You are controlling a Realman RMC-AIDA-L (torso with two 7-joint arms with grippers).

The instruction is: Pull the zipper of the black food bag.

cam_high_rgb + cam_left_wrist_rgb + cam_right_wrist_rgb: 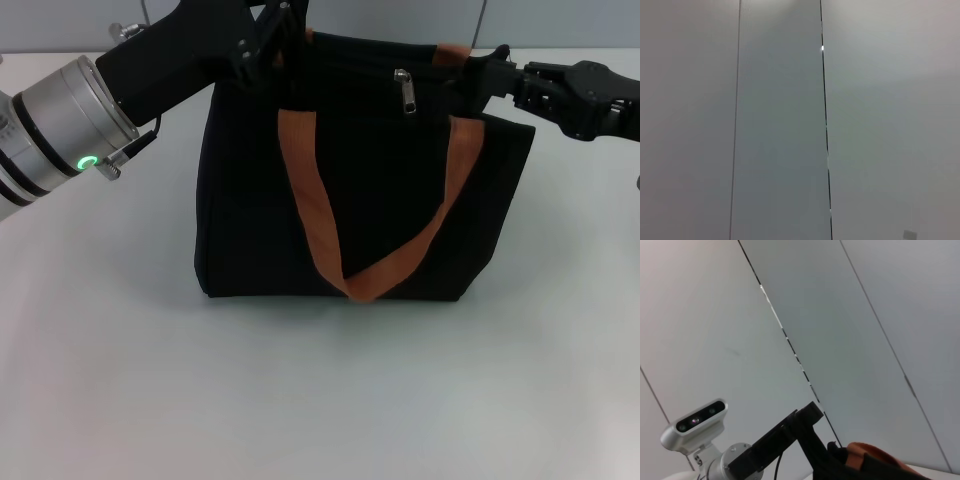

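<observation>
White table (120,380), upright black food bag (250,200)

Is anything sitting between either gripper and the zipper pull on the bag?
Nothing visible does. The zipper hangs exposed on the top front of the black food bag. The left gripper is at the bag's top left corner, the right gripper at its top right edge, with only bare bag fabric and an orange strap nearby.

Looks like a lab/test room: bare white table (320,400), plain grey wall panels (780,125).
</observation>
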